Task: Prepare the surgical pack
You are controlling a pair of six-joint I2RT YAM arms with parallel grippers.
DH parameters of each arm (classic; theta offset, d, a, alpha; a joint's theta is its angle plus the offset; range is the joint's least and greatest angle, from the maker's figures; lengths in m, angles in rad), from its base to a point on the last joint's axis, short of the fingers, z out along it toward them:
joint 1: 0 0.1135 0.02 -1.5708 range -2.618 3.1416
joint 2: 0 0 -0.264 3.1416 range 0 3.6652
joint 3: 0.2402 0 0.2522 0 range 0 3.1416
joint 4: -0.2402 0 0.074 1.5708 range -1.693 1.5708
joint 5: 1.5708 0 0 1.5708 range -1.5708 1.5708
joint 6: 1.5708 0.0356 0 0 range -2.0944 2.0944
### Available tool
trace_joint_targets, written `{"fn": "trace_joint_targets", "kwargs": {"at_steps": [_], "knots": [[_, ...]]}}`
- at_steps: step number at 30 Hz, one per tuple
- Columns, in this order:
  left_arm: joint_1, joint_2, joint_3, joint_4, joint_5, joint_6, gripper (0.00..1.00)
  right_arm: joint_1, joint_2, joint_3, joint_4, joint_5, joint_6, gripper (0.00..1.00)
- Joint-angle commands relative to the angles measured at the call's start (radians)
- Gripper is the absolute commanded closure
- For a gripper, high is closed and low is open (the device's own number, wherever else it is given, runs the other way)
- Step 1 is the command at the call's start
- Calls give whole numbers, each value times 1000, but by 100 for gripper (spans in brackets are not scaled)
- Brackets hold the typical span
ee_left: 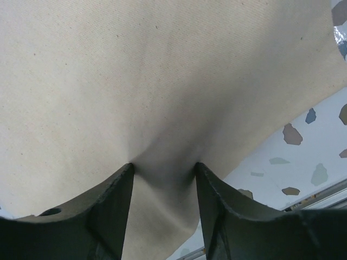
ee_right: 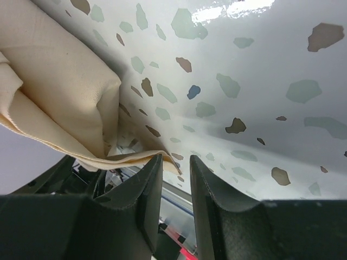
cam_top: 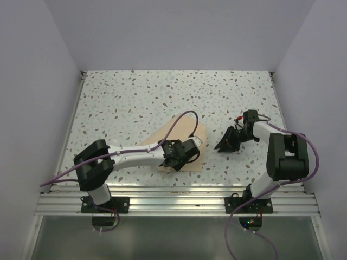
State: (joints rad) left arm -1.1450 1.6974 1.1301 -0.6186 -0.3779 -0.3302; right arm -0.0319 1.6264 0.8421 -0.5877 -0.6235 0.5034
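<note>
one surgical pack [cam_top: 181,135]; of two, left pincer [ee_left: 164,165] spread on its cloth, right pincer [ee_right: 176,160] narrowly apart (empty)

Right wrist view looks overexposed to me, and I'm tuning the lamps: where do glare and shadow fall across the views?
Right wrist: bright glare on the table along the top edge. Left wrist: soft shadow on the cloth within the left hand, small glint on the table at the upper right edge. Top view: evenly lit, no hot spots.
</note>
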Motion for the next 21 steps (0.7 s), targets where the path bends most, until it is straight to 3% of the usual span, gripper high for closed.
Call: {"fn": "trace_joint_targets", "kwargs": {"at_steps": [1,6,12,21], "knots": [[11,28,13,17,-21,10,52,3,-49,-6,0,-27,-2,70],[28,51,19,10,-12,2,66,1,-53,-6,-3,-28,-3,69],[47,56,88,-42,-15,17,100,13,-92,-9,-3,-48,30,73],[83,31,206,-92,100,63,100,167,-209,32,84,-74,245,92]]}}
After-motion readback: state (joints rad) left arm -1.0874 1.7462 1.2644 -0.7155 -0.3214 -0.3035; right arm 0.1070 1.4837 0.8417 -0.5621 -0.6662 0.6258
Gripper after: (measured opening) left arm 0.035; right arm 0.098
